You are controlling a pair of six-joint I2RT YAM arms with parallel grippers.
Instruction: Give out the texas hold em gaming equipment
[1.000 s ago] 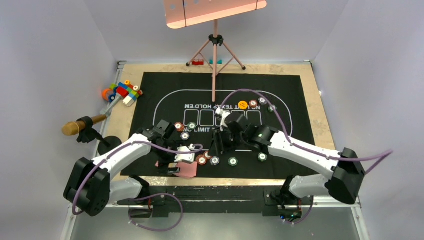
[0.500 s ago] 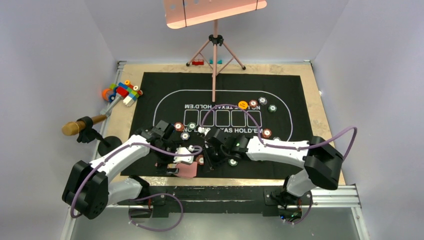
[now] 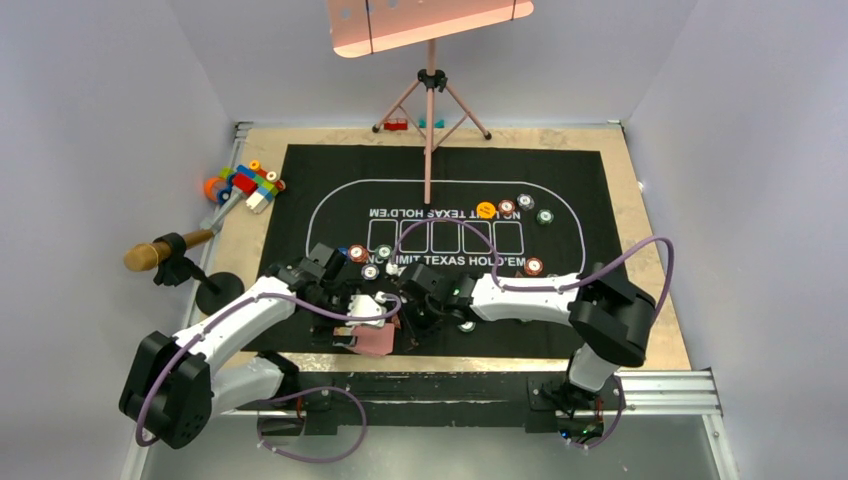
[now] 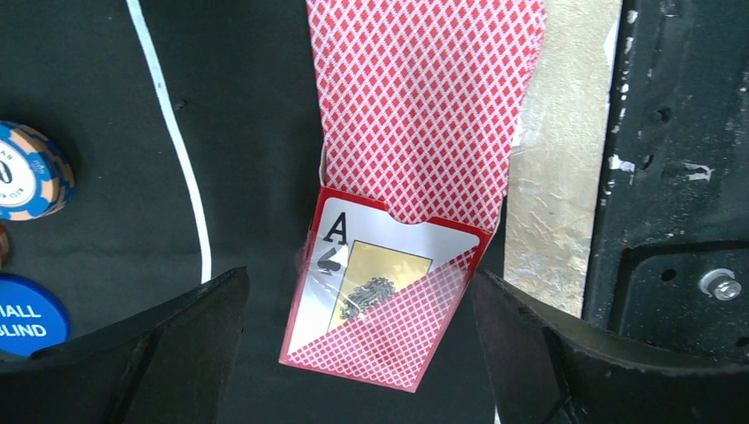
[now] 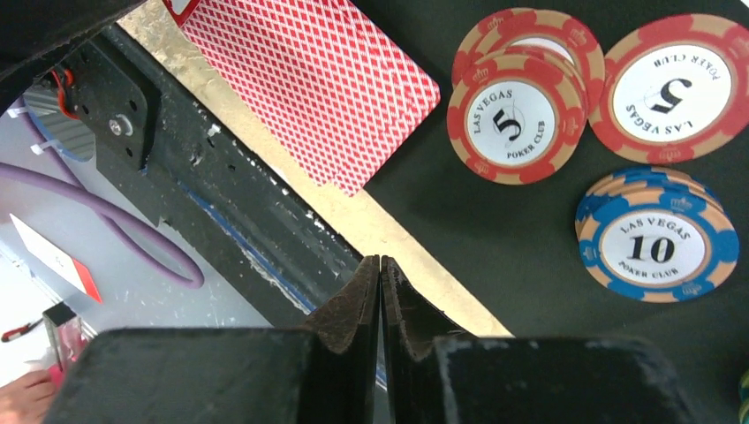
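Straddling thin, probably slick playing cards (image 4: 415, 106) at the near edge, left gripper (image 4: 353, 305) gapes; right gripper (image 5: 380, 291) is clenched, empty. Pinch their long edges.

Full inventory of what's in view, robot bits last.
mat: one, black, central.
cards: one red-backed stack, ace showing, mat's near edge.
poker chips: several, red, green, grey, scattered on mat.
red 5 chips: several, beside cards.
blue 10 chips: one stack, beside those.
orange button: one, far side.
blue button: one, near cards.
toy blocks: pile, multicoloured, far left.
tripod: one, pink, far edge.
left claw: open, over cards.
right claw: shut, empty, beside cards.
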